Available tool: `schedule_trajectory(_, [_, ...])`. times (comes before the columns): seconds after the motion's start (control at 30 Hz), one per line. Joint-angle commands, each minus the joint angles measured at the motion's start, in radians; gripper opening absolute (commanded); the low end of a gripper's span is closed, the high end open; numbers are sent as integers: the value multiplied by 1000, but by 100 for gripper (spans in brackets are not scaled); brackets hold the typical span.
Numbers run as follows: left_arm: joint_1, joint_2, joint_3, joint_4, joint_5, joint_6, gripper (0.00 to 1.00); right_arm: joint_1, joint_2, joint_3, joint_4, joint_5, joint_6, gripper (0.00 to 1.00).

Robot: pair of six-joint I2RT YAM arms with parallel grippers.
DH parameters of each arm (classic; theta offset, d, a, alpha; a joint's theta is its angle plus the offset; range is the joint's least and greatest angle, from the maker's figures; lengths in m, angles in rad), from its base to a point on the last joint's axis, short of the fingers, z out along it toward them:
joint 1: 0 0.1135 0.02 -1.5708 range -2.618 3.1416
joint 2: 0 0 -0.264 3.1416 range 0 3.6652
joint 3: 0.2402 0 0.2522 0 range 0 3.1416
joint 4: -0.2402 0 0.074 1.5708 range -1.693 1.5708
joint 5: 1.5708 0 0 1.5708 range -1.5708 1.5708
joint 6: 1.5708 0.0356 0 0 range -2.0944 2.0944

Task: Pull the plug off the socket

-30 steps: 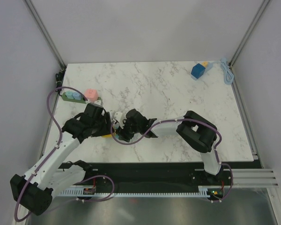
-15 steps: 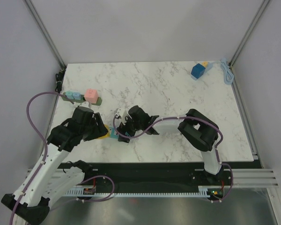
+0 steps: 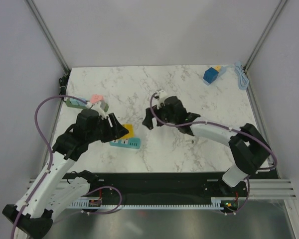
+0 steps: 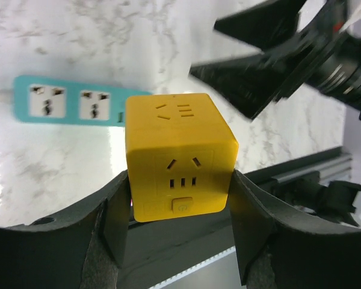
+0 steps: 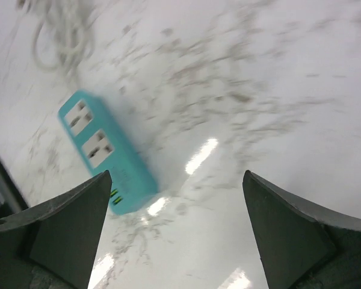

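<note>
The yellow plastic cube plug [image 4: 179,156] is clamped in the left gripper [image 4: 179,183] and seems free of the flat teal power strip socket [image 3: 125,144], which lies just beside it on the white marble table [image 3: 189,94]. The right gripper [image 5: 175,180] is spread wide and holds nothing. I think the left arm should carry the cube clear of the strip and loosen only once it rests on the marble.

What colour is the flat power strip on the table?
Teal power strip, clearest in right wrist view.

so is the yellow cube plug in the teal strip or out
Out: left gripper holds the yellow cube plug clear of the teal power strip, visible sockets empty.
</note>
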Motion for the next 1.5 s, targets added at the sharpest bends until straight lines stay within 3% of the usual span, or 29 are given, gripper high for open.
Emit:
schedule_trajectory(0.0, [-5, 66, -75, 357, 252, -41, 2, -122, -205, -88, -43, 219, 125, 98])
schedule_trajectory(0.07, [-28, 108, -118, 474, 340, -112, 2, -153, -314, -175, -28, 325, 102, 98])
schedule_trajectory(0.1, [-44, 156, -153, 596, 348, -136, 2, -156, -347, -235, -17, 426, 90, 98])
schedule_trajectory(0.2, [-132, 258, -163, 737, 331, -191, 2, -170, -463, -336, 46, 545, 91, 98])
schedule_trajectory(0.33, [-244, 494, -93, 863, 255, -188, 2, -190, -575, -457, 184, 591, 108, 98])
schedule_trajectory(0.53, [-301, 660, -87, 1109, 179, -245, 2, -206, -654, -527, 235, 643, 104, 98])
schedule_trajectory(0.8, [-309, 927, -41, 1340, 362, -300, 2, -226, -613, -537, 265, 653, 113, 98])
schedule_trajectory(0.93, [-312, 961, -47, 1369, 373, -294, 2, -234, -605, -536, 267, 640, 116, 98])
schedule_trajectory(1.03, [-311, 967, -58, 1348, 347, -280, 21, -236, -597, -544, 279, 631, 114, 98])
schedule_trajectory(1.07, [-312, 968, -60, 1342, 343, -277, 38, -236, -594, -542, 279, 628, 114, 98])
schedule_trajectory(1.1, [-312, 971, -60, 1336, 346, -275, 44, -237, -588, -540, 279, 625, 114, 98])
schedule_trajectory(1.3, [-312, 982, -52, 1268, 330, -243, 64, -239, -543, -524, 279, 591, 117, 98])
schedule_trajectory(1.37, [-312, 973, -43, 1216, 316, -234, 78, -240, -533, -519, 276, 577, 117, 98])
schedule_trajectory(1.43, [-312, 961, -38, 1173, 294, -213, 79, -240, -528, -516, 278, 564, 119, 98])
schedule_trajectory(1.47, [-311, 945, -34, 1149, 281, -206, 85, -240, -527, -514, 276, 565, 117, 98])
